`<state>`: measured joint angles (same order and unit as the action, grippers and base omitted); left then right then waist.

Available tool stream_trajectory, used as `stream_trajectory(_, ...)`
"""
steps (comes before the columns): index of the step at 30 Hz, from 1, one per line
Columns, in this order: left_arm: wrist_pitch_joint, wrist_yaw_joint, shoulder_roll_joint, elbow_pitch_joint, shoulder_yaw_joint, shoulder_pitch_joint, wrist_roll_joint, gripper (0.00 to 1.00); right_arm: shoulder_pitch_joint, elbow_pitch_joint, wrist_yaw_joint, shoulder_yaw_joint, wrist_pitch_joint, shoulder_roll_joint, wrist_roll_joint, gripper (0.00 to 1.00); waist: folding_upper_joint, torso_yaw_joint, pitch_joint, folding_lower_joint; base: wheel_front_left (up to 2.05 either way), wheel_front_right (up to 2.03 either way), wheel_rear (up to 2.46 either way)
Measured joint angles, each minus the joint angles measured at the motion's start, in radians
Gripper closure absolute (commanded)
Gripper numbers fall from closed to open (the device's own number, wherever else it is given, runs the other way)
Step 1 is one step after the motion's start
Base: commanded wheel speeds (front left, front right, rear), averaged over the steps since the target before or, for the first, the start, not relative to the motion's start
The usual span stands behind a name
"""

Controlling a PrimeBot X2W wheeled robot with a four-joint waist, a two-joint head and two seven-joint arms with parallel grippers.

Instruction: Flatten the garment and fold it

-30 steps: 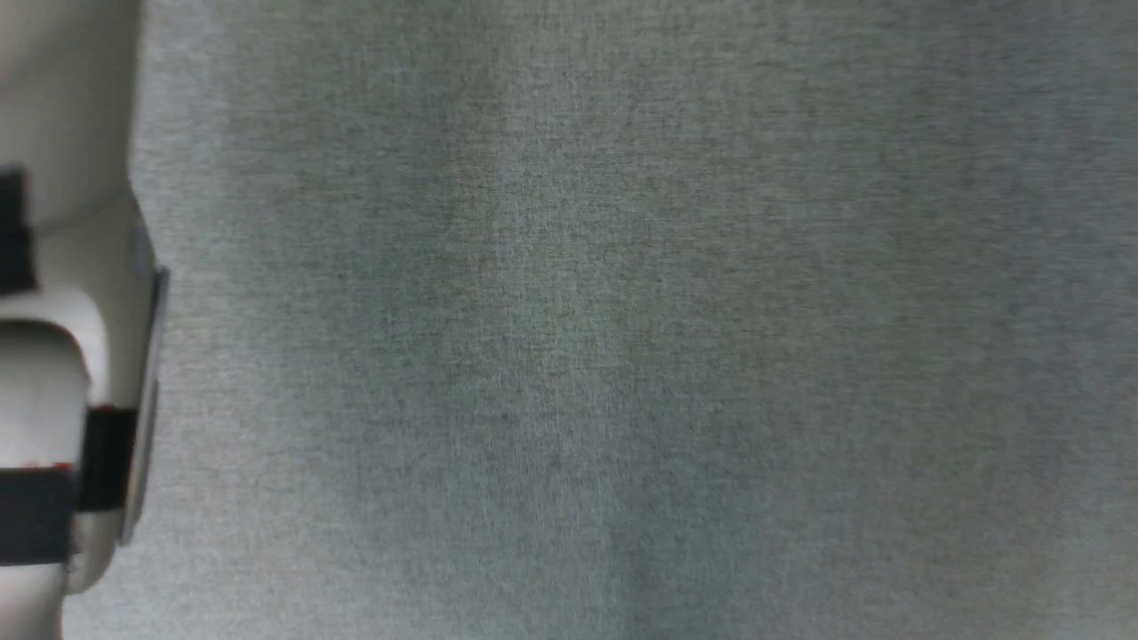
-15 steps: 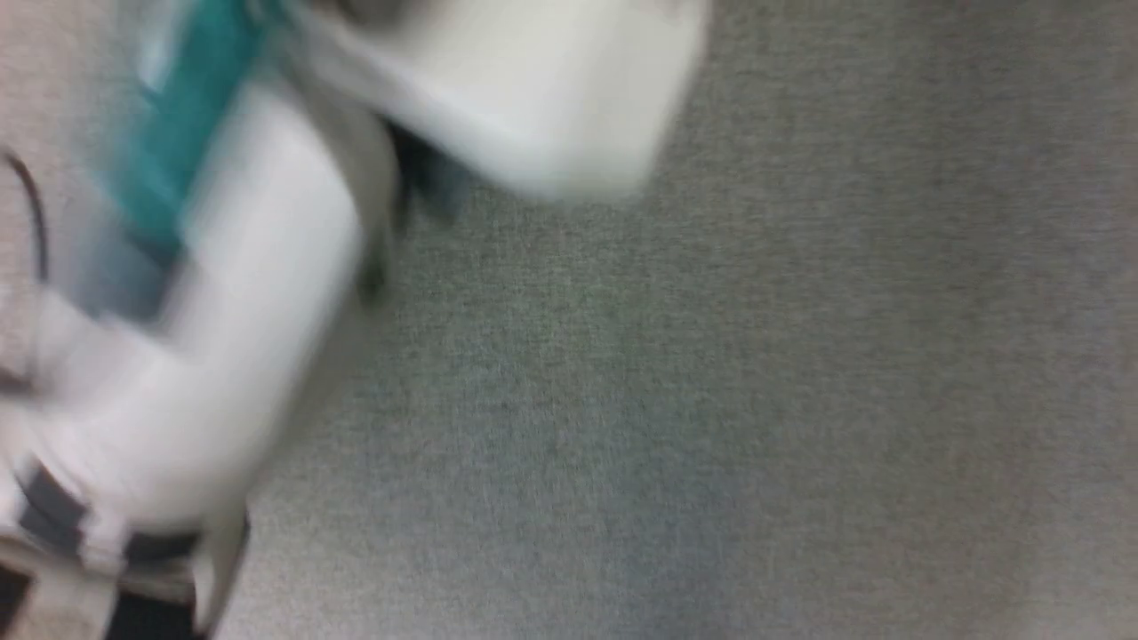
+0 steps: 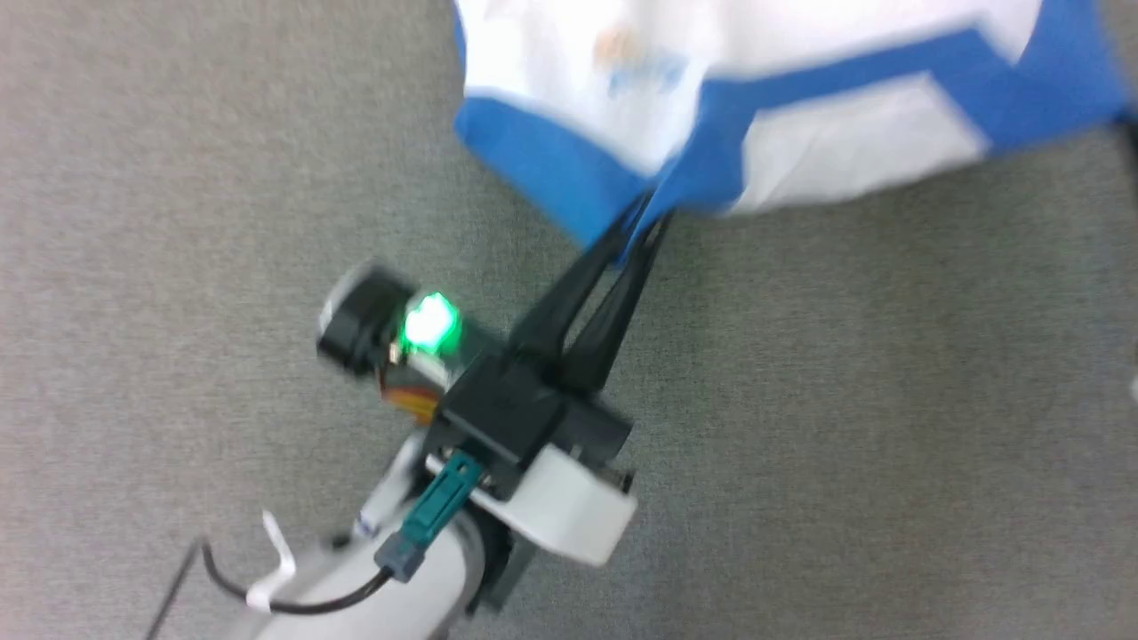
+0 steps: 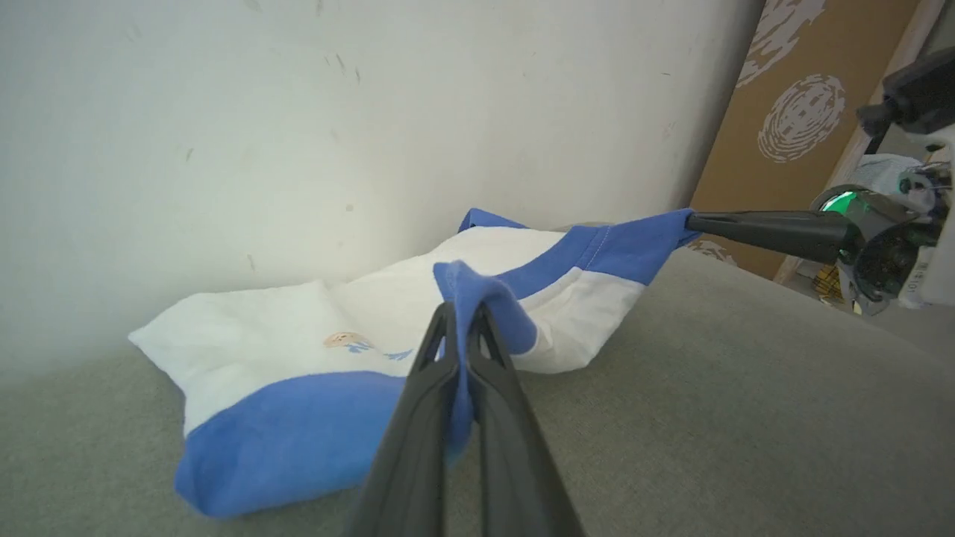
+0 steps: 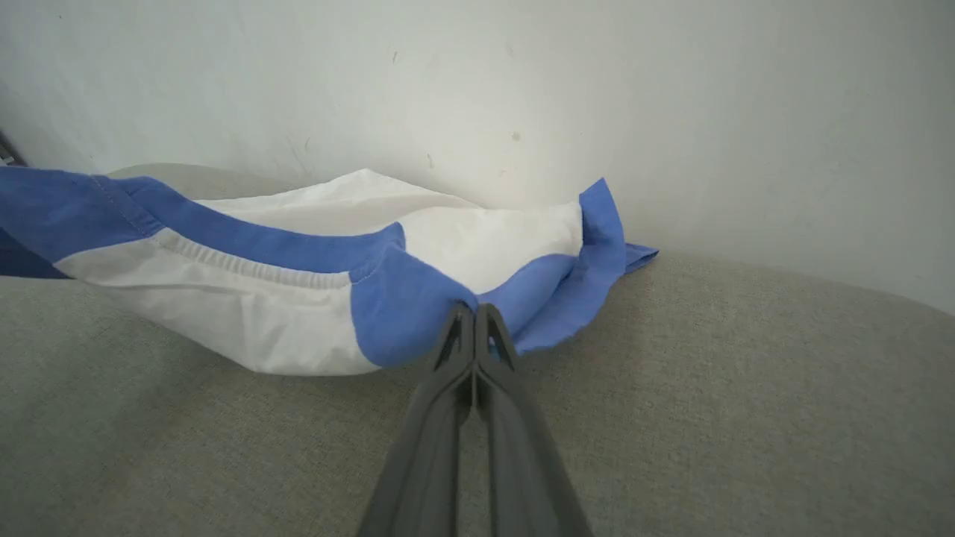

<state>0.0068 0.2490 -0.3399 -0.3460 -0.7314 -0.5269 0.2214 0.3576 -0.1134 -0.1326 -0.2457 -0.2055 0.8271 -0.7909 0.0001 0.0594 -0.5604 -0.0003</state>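
OK, shirt status: the garment (image 4: 261,335) sits bunched at the far edge of the grey fabric surface (image 4: 746,418), up against the white wall (image 4: 298,112), with the chest logo (image 4: 358,343) facing up. The left gripper (image 4: 462,317) is clamped on a fold of blue trim, and cloth bulges over its tips. The right gripper (image 5: 474,312) is pinched together on another blue edge further to the right. The blue band between them is raised off the surface and pulled fairly taut, while the white body behind sags and rests on the fabric. My read on handling: it's a thin, soft, light knit with no stiffness, so it will drape and crease wherever it's unsupported and stretch if tugged hard. It doesn't look fragile, and the textured surface will probably drag on it rather than let it slide. The best holds look like the stitched blue hems and seams near the corners, where the cloth is doubled. Pinching the white mid-panel would likely grab one layer and bunch it.
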Motion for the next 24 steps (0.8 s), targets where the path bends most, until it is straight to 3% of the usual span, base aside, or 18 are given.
stream_trajectory(8, -0.023, 0.017, -0.043, 0.048, -0.009, 0.249, 0.163, 1.00, -0.289, -0.052, 0.000, 0.092, 0.071, -0.136, 0.050, 1.00, 0.0000, 0.000, 0.126, 0.0001, 0.00, 0.00, 0.00)
stream_trajectory(17, 0.131, 0.010, -0.105, 0.019, -0.018, 0.428, 0.358, 1.00, -0.527, -0.173, 0.001, 0.123, 0.263, -0.187, 0.061, 1.00, 0.0000, -0.004, 0.255, 0.0001, 0.00, 0.00, 0.00)
stream_trajectory(24, 0.215, 0.063, -0.142, -0.080, -0.014, 0.558, 0.466, 1.00, -0.703, -0.292, 0.001, 0.119, 0.453, -0.200, 0.007, 1.00, 0.0000, 0.001, 0.334, 0.0001, 0.00, 0.00, 0.00)
